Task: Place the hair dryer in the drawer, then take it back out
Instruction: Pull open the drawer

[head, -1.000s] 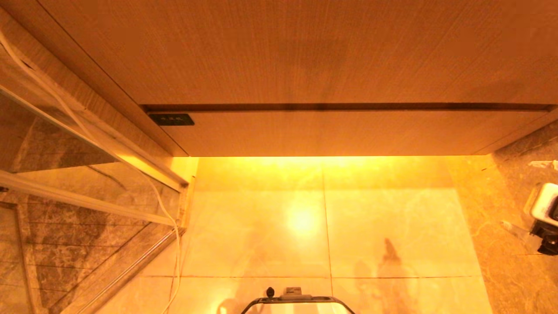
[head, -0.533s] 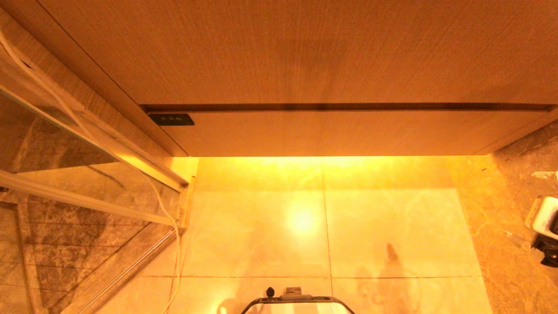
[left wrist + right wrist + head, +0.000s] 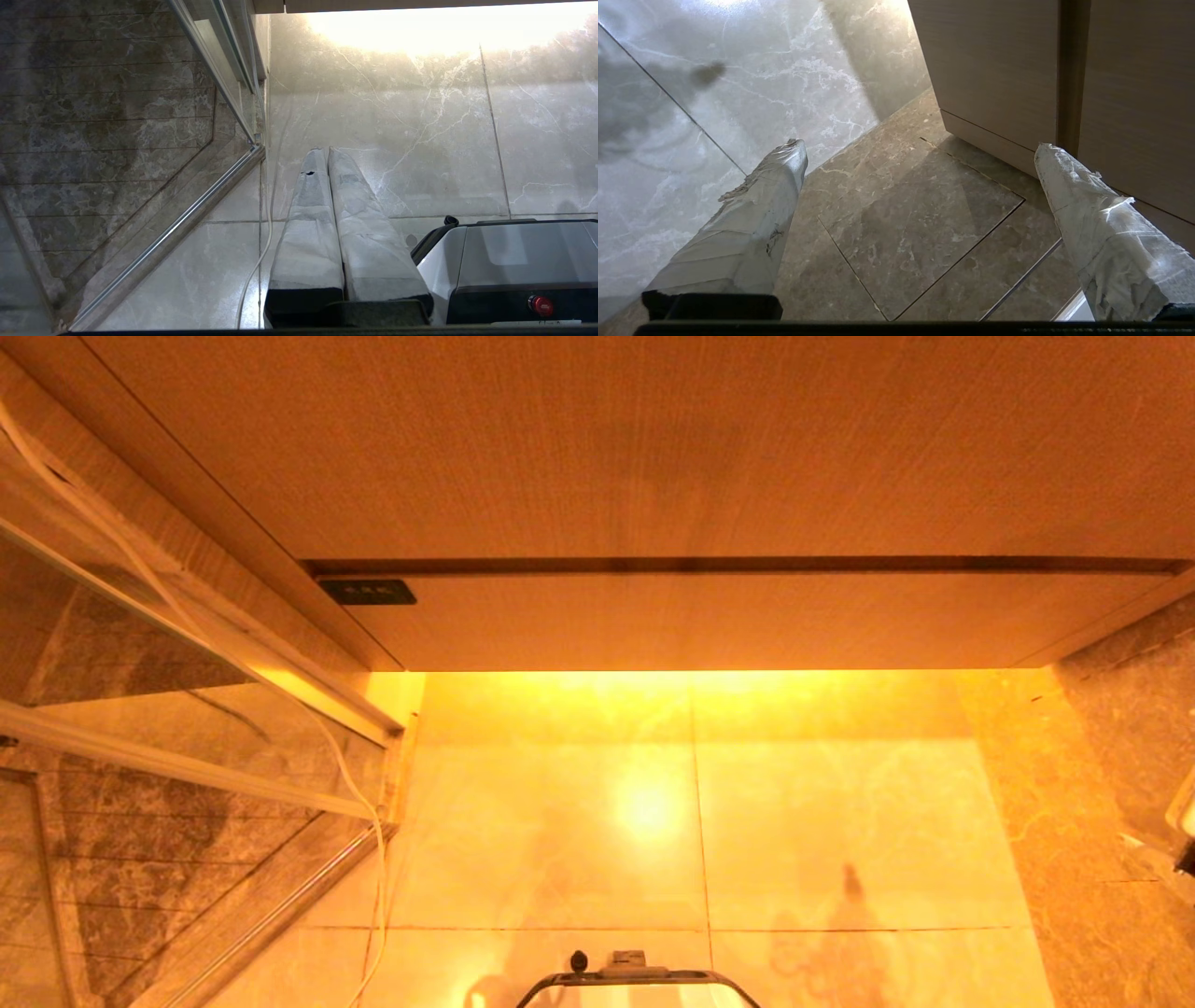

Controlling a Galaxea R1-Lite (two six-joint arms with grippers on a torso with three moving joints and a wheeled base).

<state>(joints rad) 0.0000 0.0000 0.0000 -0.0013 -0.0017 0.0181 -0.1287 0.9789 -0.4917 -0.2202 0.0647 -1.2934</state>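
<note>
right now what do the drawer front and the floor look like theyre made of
Drawer: looks like light wood or wood-look laminate, matte, fine straight grain, flat with no handle. Floor: polished marble or marble-look tile, with pale veining, grout lines and a glossy reflection of the light.

floor (image 3: pixel 560 821): glossy marble tiles | glass partition (image 3: pixel 140 728) left | warm under-cabinet glow

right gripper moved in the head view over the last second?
Yes. Against the fixed drawer front, the right gripper has slid toward the right edge of the head view and slightly down; only a sliver of it shows now. The scene itself hasn't shifted.
</note>
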